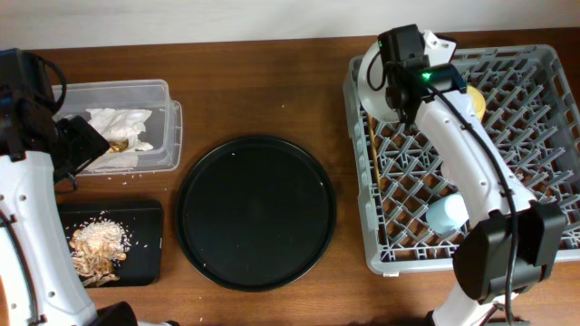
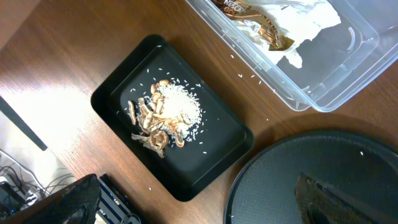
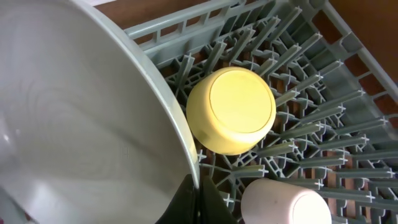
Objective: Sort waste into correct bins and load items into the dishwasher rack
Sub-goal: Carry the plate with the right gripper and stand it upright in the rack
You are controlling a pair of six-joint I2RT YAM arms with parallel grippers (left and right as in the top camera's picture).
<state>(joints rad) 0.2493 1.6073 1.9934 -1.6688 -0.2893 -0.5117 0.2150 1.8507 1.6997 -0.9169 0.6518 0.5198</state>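
Note:
My right gripper (image 3: 198,198) is shut on the rim of the pale-grey plate (image 3: 81,118), holding it on edge over the back left corner of the grey dishwasher rack (image 1: 535,63); the plate also shows in the overhead view (image 1: 373,81). The yellow bowl (image 3: 231,111) lies upside down in the rack beside the plate. The pink cup (image 3: 286,202) lies below it. The light-blue cup (image 1: 448,214) and the chopsticks (image 1: 375,163) are in the rack. My left gripper (image 2: 199,211) is open and empty above the table. The clear box (image 1: 163,95) holds the napkins (image 1: 118,122) and wrapper. The shallow black tray (image 1: 145,235) holds food scraps (image 1: 95,249).
A large round black tray (image 1: 256,211) sits between the bins and the rack. Rice grains lie scattered on the wood next to the shallow tray. The right arm stretches across the rack from the front edge.

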